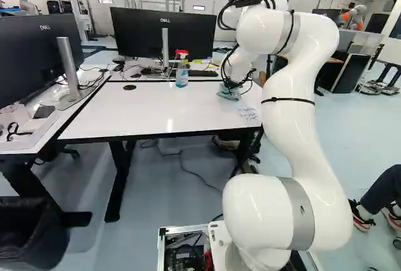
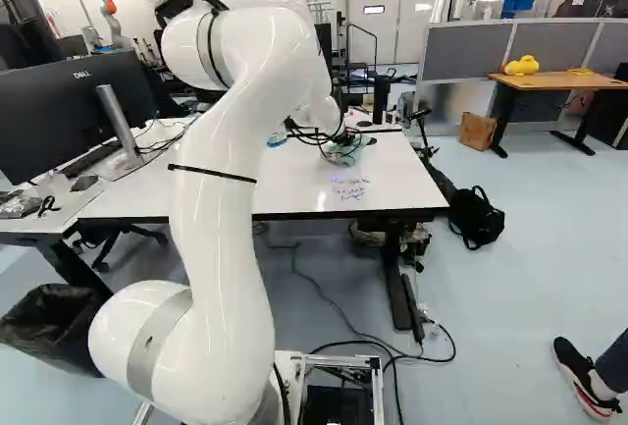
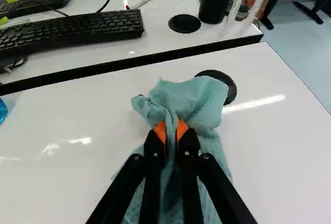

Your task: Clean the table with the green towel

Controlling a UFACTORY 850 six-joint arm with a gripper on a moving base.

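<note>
On the white table (image 1: 144, 111): green towel (image 3: 178, 97) is lying bunched, partly hiding a black disc (image 3: 230, 85).
Gripper (image 1: 232, 85): is grasping the towel between orange pads (image 3: 182, 130).
Handwriting (image 2: 350, 189): is showing, nearer the base than the towel.
Spray bottle (image 1: 182, 76): is standing near the far edge.

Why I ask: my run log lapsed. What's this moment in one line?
gripper: shut on green towel | position: over table | handwriting on it: visible
</note>
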